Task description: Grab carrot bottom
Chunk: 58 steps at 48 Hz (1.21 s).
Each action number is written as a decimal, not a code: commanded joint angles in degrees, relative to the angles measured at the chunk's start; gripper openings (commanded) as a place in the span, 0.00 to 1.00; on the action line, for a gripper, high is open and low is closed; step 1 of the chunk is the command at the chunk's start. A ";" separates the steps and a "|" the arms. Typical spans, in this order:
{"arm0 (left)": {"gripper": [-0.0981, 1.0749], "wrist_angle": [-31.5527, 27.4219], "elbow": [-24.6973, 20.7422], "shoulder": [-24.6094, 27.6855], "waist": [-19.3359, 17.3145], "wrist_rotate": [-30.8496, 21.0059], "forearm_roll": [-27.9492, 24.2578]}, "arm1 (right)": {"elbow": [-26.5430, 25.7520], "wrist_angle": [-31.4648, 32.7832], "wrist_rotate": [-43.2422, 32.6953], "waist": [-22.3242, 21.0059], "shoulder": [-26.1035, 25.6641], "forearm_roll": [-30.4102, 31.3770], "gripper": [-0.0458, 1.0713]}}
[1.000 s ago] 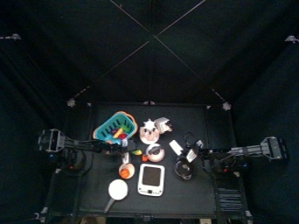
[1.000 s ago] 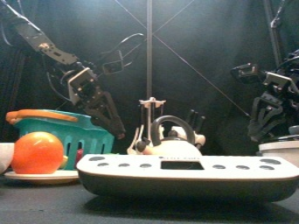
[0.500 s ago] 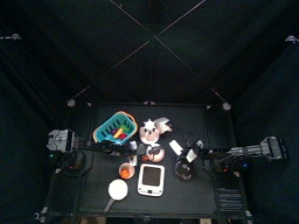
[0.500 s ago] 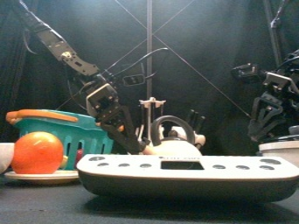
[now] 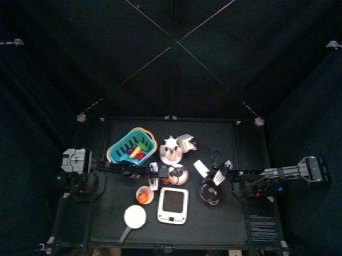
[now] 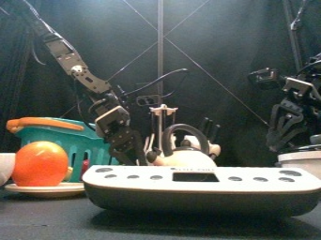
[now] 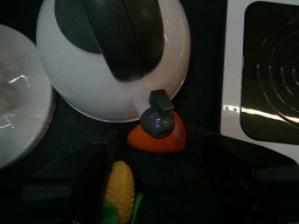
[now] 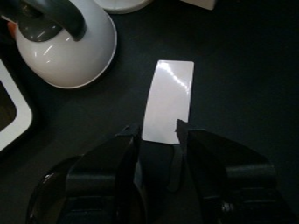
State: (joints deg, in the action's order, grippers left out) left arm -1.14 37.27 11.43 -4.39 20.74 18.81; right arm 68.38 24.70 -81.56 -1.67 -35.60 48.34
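The carrot bottom [image 7: 158, 134] is a small orange-red piece lying on the black table against the spout of the white kettle [image 7: 117, 61]. In the left wrist view it sits a short way ahead of my left gripper, with a yellow corn cob [image 7: 121, 186] nearer to the camera. My left gripper [image 6: 122, 141] hangs low in front of the blue basket [image 6: 56, 141], open and holding nothing. My right gripper [image 8: 158, 140] stands open above a toy knife with a white blade [image 8: 170, 96] on the table, raised at the right [image 6: 286, 127].
A white toy stove fills the front of the table, with the kettle [image 6: 189, 145] behind it. An orange ball [image 6: 40, 163] rests on a plate [image 6: 38, 188] at the front left. In the left wrist view the utensil stand's round white base [image 7: 17, 96] lies beside the kettle.
The left arm has reached further toward the table's middle and come down lower, past the basket. The right arm has not moved.
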 commanded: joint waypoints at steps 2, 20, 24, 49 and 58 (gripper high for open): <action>0.91 0.18 -1.32 0.00 -0.18 0.00 0.09 | -0.53 -0.26 0.09 0.00 -0.18 0.09 0.73; 0.87 0.18 -1.32 0.88 -0.18 0.00 0.09 | -0.35 -0.26 0.09 0.00 -0.18 0.00 0.73; 0.82 0.18 -1.23 0.70 -0.18 -0.09 0.09 | -0.35 -0.26 0.09 0.00 -0.09 0.00 0.73; 0.68 -5.80 -0.18 -5.27 -0.09 -0.09 0.09 | -0.35 -0.26 0.00 0.00 -0.18 -0.09 0.73; 0.68 -6.06 0.88 -6.33 -0.18 0.00 -0.18 | -0.35 -0.26 0.00 0.00 -0.18 -0.09 0.73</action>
State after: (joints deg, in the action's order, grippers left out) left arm -7.29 38.41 6.68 -4.48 20.65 18.81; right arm 68.47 24.70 -81.56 -1.67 -35.60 48.16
